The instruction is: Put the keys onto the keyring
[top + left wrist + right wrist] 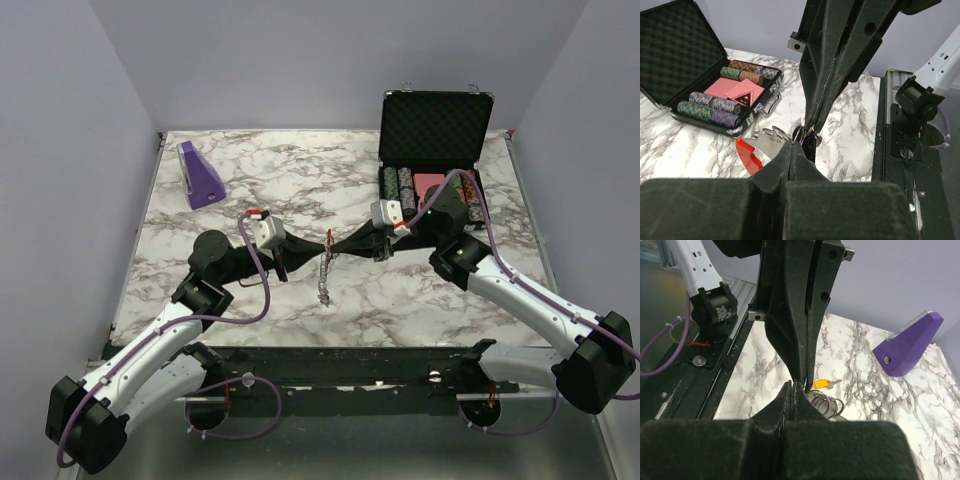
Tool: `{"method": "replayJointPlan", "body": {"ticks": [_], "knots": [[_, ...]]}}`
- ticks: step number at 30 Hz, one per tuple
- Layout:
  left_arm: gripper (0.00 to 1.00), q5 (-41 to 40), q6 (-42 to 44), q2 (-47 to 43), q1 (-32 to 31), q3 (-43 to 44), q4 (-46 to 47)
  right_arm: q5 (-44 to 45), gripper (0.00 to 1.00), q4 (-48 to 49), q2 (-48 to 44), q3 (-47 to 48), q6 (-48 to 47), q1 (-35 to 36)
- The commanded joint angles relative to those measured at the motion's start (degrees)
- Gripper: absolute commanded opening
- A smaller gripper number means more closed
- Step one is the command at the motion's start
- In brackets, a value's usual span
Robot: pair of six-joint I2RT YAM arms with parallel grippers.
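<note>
My two grippers meet tip to tip over the middle of the table, left gripper [322,247] and right gripper [336,243], both shut. The keyring [765,146] hangs at their tips: a red curved clip [749,157] on a silver plate with several wire loops [829,405]. The left gripper [791,144] pinches a loop. The right gripper [793,385] closes on the same loops beside it. One yellow-headed key [821,384] shows just past the tips; other keys are not made out. A thin metal strand [323,280] trails toward the table's front.
An open black case [435,130] of poker chips and cards stands at the back right, close behind the right arm. A purple wedge block [200,175] sits at the back left. The metal rail [340,365] with the arm bases runs along the near edge.
</note>
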Motion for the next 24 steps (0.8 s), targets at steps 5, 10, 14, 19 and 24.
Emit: {"method": "replayJointPlan", "body": {"ticks": [5, 10, 14, 19, 24], "knots": [[0.00, -0.60, -4.58, -0.35, 2.10, 0.32, 7.18, -1.22, 0.00, -4.02, -1.50, 1.25, -2.66, 0.43], [0.00, 0.99, -8.44, -0.53, 3.41, -1.35, 11.92, -0.43, 0.00, -4.81, -1.41, 1.08, -3.10, 0.35], [0.00, 2.04, -14.06, -0.53, 5.26, -3.63, 18.15, -0.52, 0.00, -5.17, -1.50, 0.55, -2.92, 0.35], [0.00, 2.57, -18.64, -0.18, 6.14, -6.01, 24.05, -1.31, 0.00, -4.47, -1.24, 0.20, -1.70, 0.26], [0.00, 2.48, -20.84, 0.44, 6.14, -6.89, 27.04, -2.80, 0.00, -4.64, -1.06, -0.07, -0.90, 0.35]]}}
